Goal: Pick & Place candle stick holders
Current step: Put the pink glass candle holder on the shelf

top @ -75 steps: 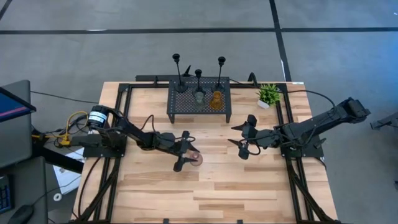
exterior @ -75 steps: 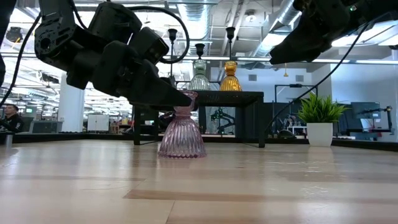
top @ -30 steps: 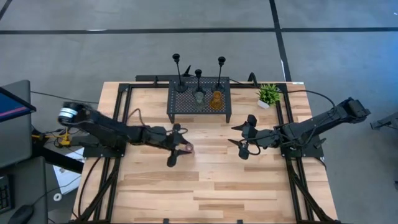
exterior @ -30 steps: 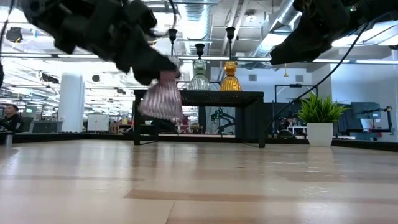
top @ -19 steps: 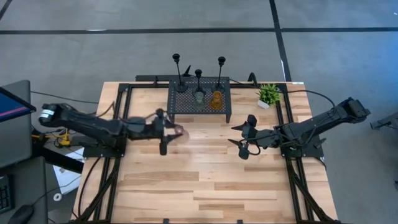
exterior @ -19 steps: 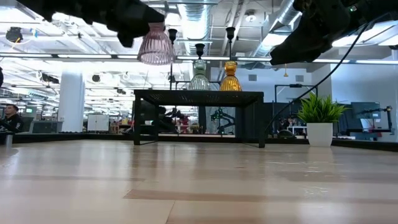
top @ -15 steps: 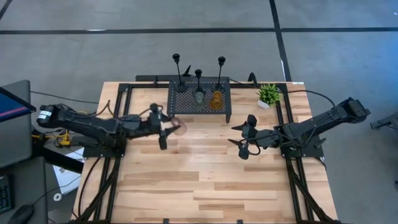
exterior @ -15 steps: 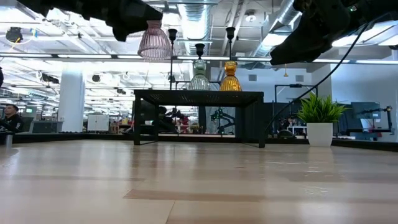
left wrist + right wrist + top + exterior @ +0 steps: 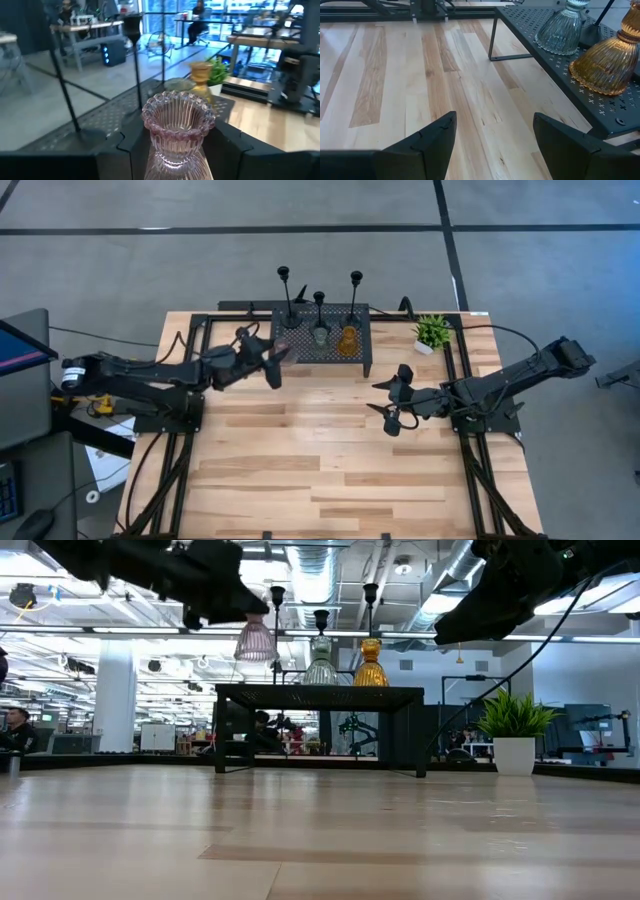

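Note:
My left gripper (image 9: pixel 277 359) is shut on the pink ribbed holder (image 9: pixel 177 125) and carries it in the air at the left front corner of the black perforated rack (image 9: pixel 320 352). On the rack stand three black thin-stemmed holders (image 9: pixel 287 302), a green squat holder (image 9: pixel 319 336) and an amber one (image 9: pixel 348 341), each on its base. My right gripper (image 9: pixel 392 402) is open and empty above the table, right of the rack; its wrist view shows the green holder (image 9: pixel 565 30) and the amber holder (image 9: pixel 605 60). My left gripper pinches the pink holder between its two fingers (image 9: pixel 131 145), at the narrow neck below the cup top (image 9: pixel 176 150). The fingers come from the table's left, slanting down a little. The holder stands upright, base down (image 9: pixel 256 644), lifted clear, above the level of the rack's top.
A small potted green plant (image 9: pixel 432 332) stands at the table's far right, beside the rack. The rack's top has bare room at its left front (image 9: pixel 100 120). The wooden table (image 9: pixel 330 470) lies open in front of the rack. A person (image 9: pixel 14 730) sits in the room beyond.
My left gripper has risen and gone toward the table's far edge, up to the rack's left front corner, staying shut on the pink holder. The holder, tilted a second ago, now hangs upright and higher, level with the holders on the rack.

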`<state>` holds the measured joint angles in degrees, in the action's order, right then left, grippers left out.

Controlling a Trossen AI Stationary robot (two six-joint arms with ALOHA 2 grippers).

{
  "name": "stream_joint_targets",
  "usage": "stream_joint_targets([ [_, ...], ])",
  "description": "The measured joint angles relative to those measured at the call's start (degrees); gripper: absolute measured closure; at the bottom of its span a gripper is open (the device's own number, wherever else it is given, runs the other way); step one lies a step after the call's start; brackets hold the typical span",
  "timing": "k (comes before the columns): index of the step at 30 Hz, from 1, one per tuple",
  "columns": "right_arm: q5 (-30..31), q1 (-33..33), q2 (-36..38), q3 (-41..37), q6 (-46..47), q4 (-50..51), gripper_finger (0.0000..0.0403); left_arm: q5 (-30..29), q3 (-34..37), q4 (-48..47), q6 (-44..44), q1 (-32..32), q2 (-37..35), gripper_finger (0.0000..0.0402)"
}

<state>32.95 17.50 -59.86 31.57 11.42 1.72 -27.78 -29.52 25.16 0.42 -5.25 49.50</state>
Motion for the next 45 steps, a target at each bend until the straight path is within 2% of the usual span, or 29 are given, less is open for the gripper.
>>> stream_joint_targets([
  [9,0.09,0.00,0.00,0.00,-1.38,-0.02,0.0148,6.15,0.00,6.10,-4.09,-5.95,5.51,0.0243],
  [21,0.09,0.00,0.00,0.00,-1.49,-0.02,0.0148,6.43,-0.02,7.56,-4.41,-10.70,9.52,0.0243],
  [28,0.09,0.00,0.00,0.00,-1.49,-0.02,0.0148,8.56,-0.04,8.38,-5.91,-11.67,11.43,0.0243],
  [45,0.09,-0.02,0.00,0.00,-1.51,-0.02,0.0148,8.56,-0.07,8.70,-7.36,-11.67,11.43,0.0238],
])
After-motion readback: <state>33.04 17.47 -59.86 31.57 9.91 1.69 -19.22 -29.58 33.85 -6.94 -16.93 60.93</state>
